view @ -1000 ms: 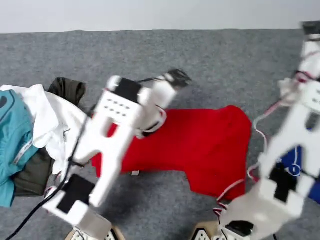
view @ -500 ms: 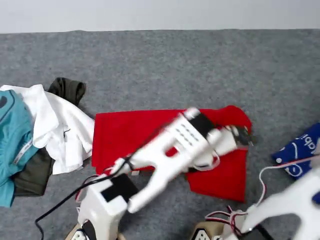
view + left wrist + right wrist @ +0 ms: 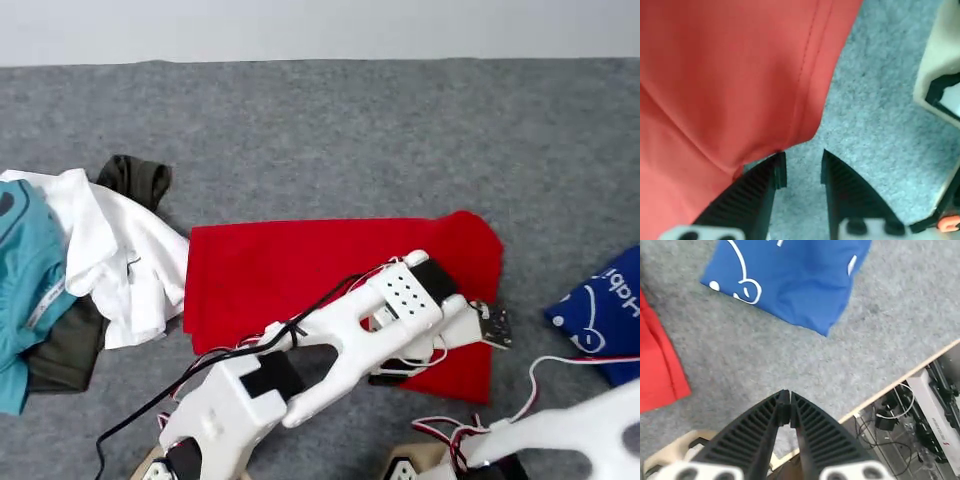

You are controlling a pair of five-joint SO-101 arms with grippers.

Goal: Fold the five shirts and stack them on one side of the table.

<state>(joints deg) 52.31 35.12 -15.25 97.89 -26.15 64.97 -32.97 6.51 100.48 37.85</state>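
A grey felt counter [image 3: 330,130] meets a white wall [image 3: 320,30] along the top of the high view. At far left a teal shirt [image 3: 25,270], a white shirt [image 3: 110,250] and a dark olive shirt [image 3: 135,178] lie heaped together. The red shirt [image 3: 290,270] lies flat mid-frame, with the left arm [image 3: 340,340] slanting across it. In the left wrist view, the left jaws are slightly apart and empty at its lower corner. The blue shirt [image 3: 600,310] lies at the right edge. The right wrist view shows the right jaws closed on nothing above the counter's rim, with cables [image 3: 890,415] below.
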